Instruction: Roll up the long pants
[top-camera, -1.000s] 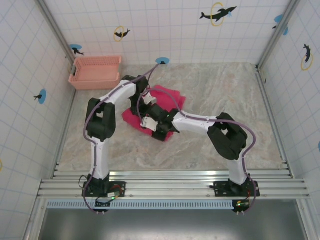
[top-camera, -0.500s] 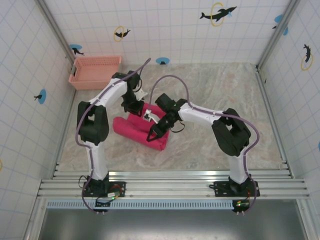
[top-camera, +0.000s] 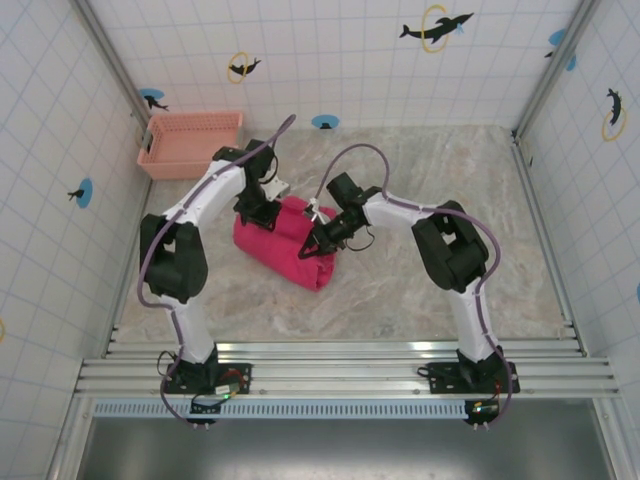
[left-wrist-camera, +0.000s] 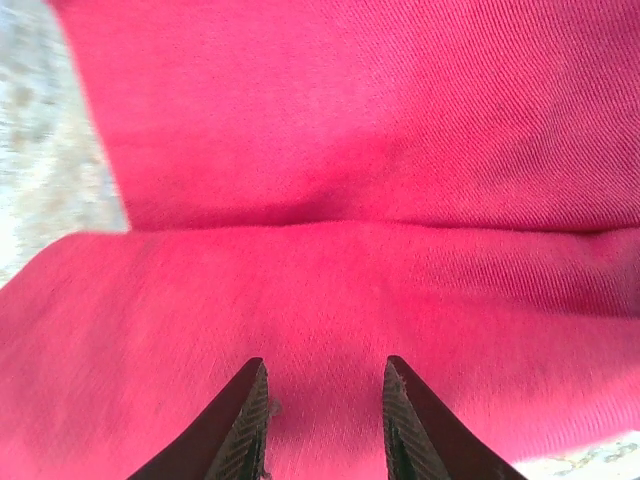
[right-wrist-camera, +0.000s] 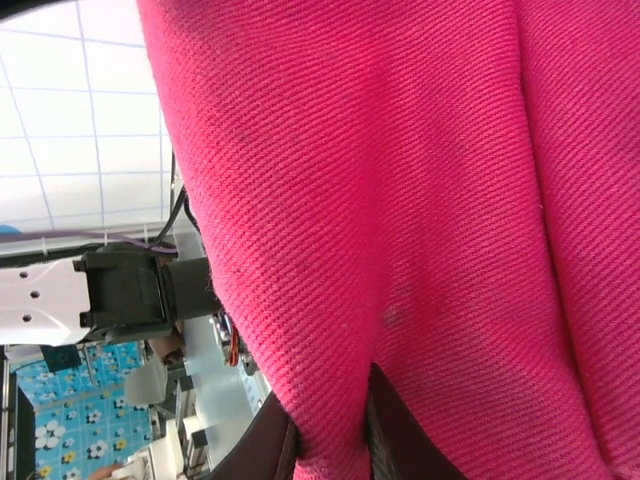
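Observation:
The long pants (top-camera: 285, 245) lie as a thick bright pink-red roll on the marble table, slanting from upper left to lower right. My left gripper (top-camera: 262, 207) is above the roll's far upper side. In the left wrist view its fingers (left-wrist-camera: 250, 415) stand apart, just above the cloth (left-wrist-camera: 330, 170), with nothing pinched between them. My right gripper (top-camera: 313, 247) is at the roll's right end. In the right wrist view this gripper (right-wrist-camera: 333, 415) is shut on a fold of the pants (right-wrist-camera: 400, 180), which bulges up between its dark fingers (right-wrist-camera: 268, 445).
A pale pink lattice basket (top-camera: 190, 143) stands at the back left against the tiled wall. Bare marble table (top-camera: 450, 180) stretches to the right and in front of the roll. The metal rail (top-camera: 340, 365) with the arm bases runs along the near edge.
The pants are still in a thick roll, now farther back on the table. Both grippers moved back with it. The left jaws have opened slightly.

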